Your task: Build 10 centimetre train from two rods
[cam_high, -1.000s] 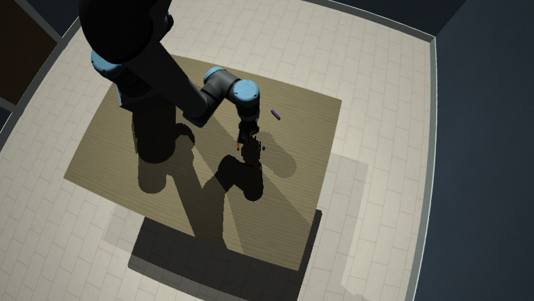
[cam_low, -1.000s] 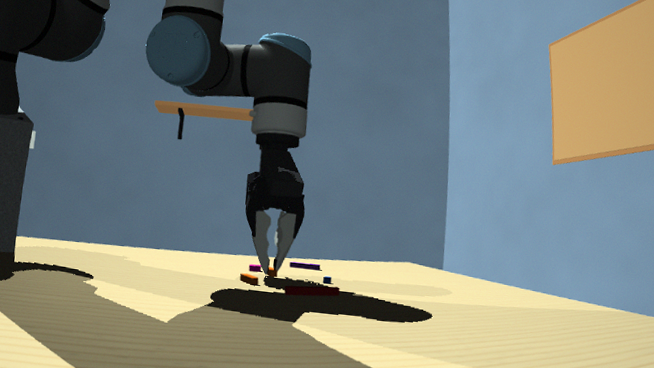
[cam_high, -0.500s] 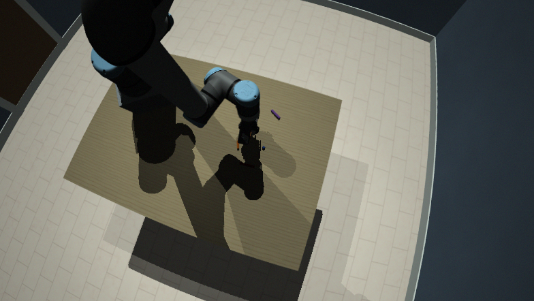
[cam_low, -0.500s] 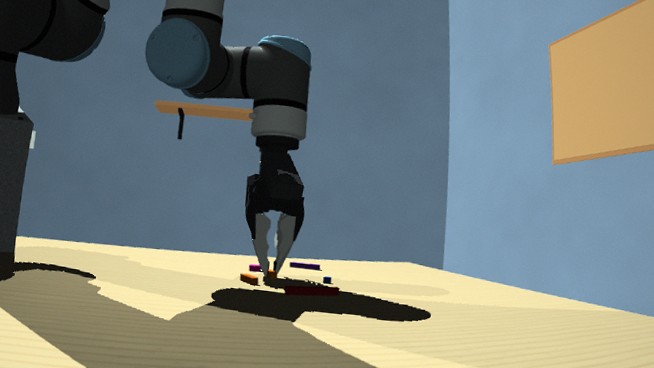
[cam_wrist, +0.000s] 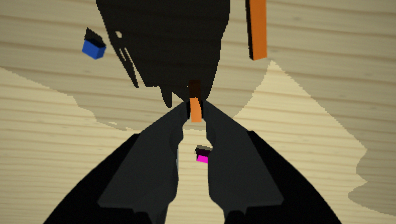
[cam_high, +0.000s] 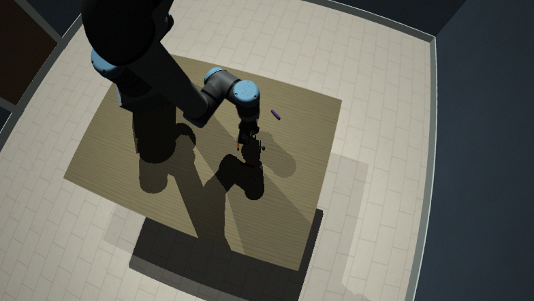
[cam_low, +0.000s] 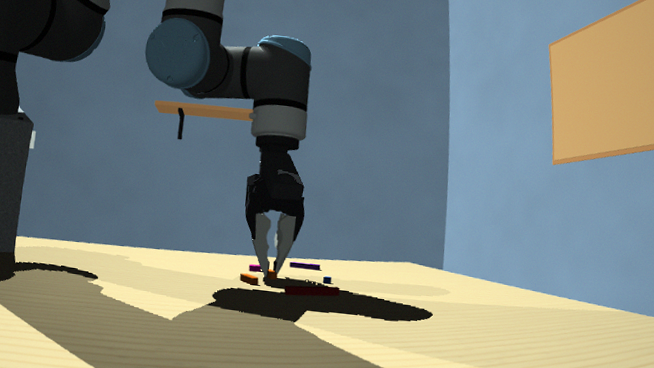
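- And there was the pincer, a black gripper with two grey fingers (cam_high: 253, 134) (cam_low: 270, 273), pointing down over the pale wooden table (cam_high: 112, 149) (cam_low: 466, 353) (cam_wrist: 40, 150); its tips were drawn nearly together, pinching a slim orange rod (cam_high: 250, 133) (cam_low: 270, 274) (cam_wrist: 195, 110);
- that rod sat low, right at the tips; whether it touched the wood, I couldn't tell;
- a second orange, square-edged rod (cam_high: 238, 146) (cam_low: 249, 279) (cam_wrist: 259, 30) lay near it, apart from the grip;
- out on the table, too, were a small blue block-like rod (cam_high: 263, 148) (cam_low: 326, 280) (cam_wrist: 93, 49), a short magenta rod (cam_low: 254, 267) (cam_wrist: 202, 159) and a long purple rod (cam_high: 275, 114) (cam_low: 304, 265);
- and a long, dark red rod (cam_high: 246, 165) (cam_low: 311, 290) lay in the arm's shadow
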You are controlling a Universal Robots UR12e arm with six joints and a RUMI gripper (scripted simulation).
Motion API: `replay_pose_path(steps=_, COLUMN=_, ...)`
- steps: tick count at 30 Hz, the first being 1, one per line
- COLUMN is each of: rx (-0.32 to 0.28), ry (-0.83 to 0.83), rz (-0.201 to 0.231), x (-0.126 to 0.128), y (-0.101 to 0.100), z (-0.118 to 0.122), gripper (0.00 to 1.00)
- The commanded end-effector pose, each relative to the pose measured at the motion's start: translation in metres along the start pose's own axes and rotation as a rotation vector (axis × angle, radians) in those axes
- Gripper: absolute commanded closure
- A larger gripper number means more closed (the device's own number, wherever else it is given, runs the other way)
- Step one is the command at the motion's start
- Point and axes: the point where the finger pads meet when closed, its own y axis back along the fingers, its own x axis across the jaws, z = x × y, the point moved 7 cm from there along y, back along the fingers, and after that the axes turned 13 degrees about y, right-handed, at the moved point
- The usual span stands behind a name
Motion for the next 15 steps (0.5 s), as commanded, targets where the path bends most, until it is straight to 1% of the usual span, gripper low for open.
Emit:
replay_pose_path(steps=1, rx=0.000, ry=0.000, rz=-0.001, x=-0.0003, y=0.0004, z=-0.0001, gripper=1.00)
replay_pose_path(steps=10, rx=0.000, ry=0.000, rz=-0.001, x=-0.0003, y=0.0004, z=-0.0001, gripper=1.00)
replay_pose_path(steps=11, rx=0.000, ry=0.000, rz=-0.001, x=-0.0003, y=0.0004, z=-0.0001, gripper=0.97)
replay_pose_path(steps=15, rx=0.000, ry=0.000, rz=-0.001, x=-0.0003, y=0.0004, z=-0.0001, gripper=0.97)
